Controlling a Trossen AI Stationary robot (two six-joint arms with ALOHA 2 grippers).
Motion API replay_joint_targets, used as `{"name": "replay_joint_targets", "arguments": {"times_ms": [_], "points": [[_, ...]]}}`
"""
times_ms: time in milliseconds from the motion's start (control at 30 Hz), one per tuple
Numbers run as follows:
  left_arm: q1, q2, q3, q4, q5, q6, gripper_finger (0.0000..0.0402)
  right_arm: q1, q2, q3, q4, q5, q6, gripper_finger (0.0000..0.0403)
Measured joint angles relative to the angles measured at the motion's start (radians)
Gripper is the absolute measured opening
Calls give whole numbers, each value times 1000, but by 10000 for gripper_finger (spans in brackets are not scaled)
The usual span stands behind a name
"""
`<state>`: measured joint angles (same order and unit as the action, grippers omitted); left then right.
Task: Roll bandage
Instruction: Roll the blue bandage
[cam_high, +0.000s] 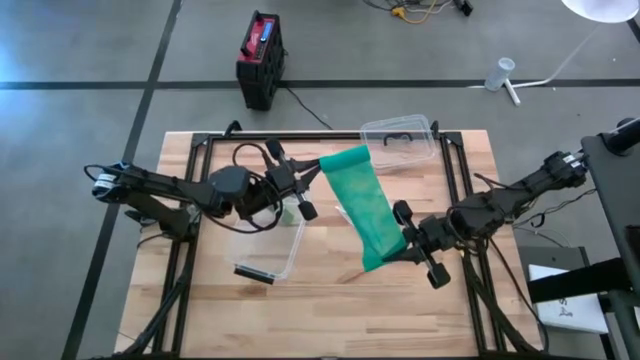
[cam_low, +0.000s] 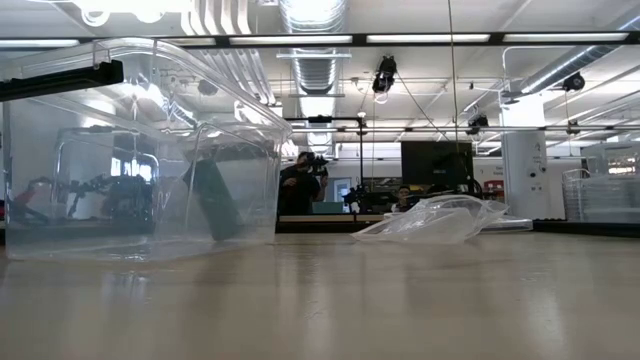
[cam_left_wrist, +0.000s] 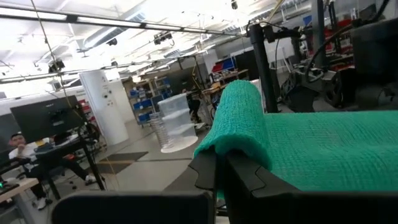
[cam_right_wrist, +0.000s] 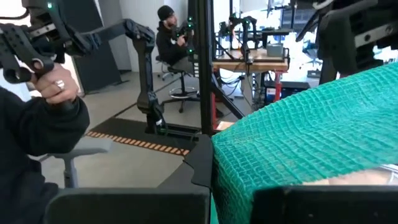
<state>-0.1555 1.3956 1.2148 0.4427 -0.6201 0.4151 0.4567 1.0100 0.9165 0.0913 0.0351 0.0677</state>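
A green mesh bandage (cam_high: 368, 205) spans as a flat strip in the air between my two grippers, above the middle of the table. My left gripper (cam_high: 322, 172) is shut on its far end, which also shows in the left wrist view (cam_left_wrist: 236, 118). My right gripper (cam_high: 392, 250) is shut on its near end, which also shows in the right wrist view (cam_right_wrist: 298, 143). Neither gripper shows in the low view. My left gripper pinches the bandage's far end (cam_left_wrist: 231, 144) between its two fingers, coming level from the table's left. The cloth folds over the fingertips (cam_left_wrist: 208, 171) and runs off toward my right gripper, lifted clear of the table and fairly straight. My right gripper pinches the bandage's near end (cam_right_wrist: 231, 163) between its two fingers, coming from the table's right side. The strip leads away from the fingers toward my left gripper, clear of the table. One layer or several, I cannot tell.
A clear plastic box (cam_high: 268, 240) stands on the table under my left arm and fills the left of the low view (cam_low: 140, 150). A second clear tub (cam_high: 400, 140) sits at the far edge. A crumpled clear bag (cam_low: 440, 220) lies on the table. A person sits beyond the table (cam_right_wrist: 37, 118).
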Motion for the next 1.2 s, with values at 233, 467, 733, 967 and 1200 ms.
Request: {"name": "replay_joint_targets", "arguments": {"times_ms": [233, 467, 733, 967, 1200], "points": [[5, 0, 0, 15, 0, -18, 0, 3, 14, -2, -16, 0, 11, 0], [6, -1, 0, 20, 108, -121, 0, 3, 50, -3, -133, 76, -6, 0], [-39, -1, 0, -17, 307, -341, 0, -14, 53, -5, -263, 321, -89, 0], [-142, 16, 0, -43, 377, -430, 0, -94, 29, -5, -309, 437, -181, 0], [-241, 48, 0, -2, 382, -451, 0, -181, 5, -5, -307, 437, -235, 0]]}}
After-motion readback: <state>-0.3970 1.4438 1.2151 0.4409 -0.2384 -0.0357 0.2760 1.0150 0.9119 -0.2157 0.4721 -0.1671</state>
